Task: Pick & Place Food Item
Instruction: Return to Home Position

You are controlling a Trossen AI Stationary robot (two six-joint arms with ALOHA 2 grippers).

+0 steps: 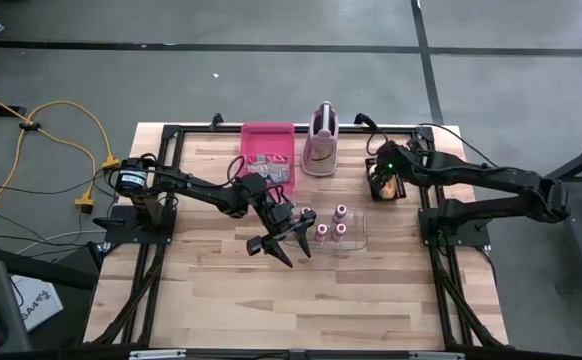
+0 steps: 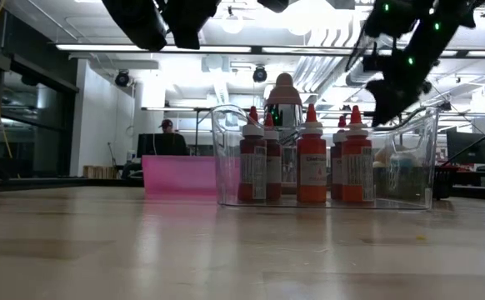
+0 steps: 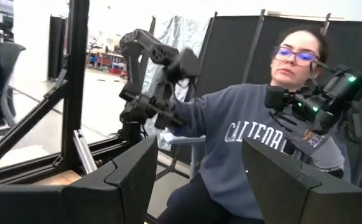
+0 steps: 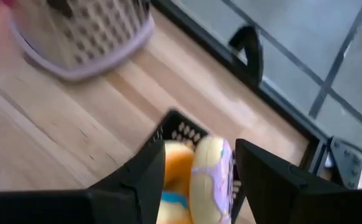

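My right pincer [image 4: 196, 186] hangs partly open and grips nothing, directly over the black bin [image 4: 182, 129] on the desk's [image 1: 221, 290] right side. The donuts [image 4: 210, 177] lie in the bin, below my fingers. My left pincer [image 1: 281, 246] is partly open too and empty, just beside the clear tray [image 1: 359, 238].

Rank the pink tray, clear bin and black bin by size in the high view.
1. pink tray.
2. clear bin, nearly as large; that order is unsure.
3. black bin, clearly smallest, partly hidden.
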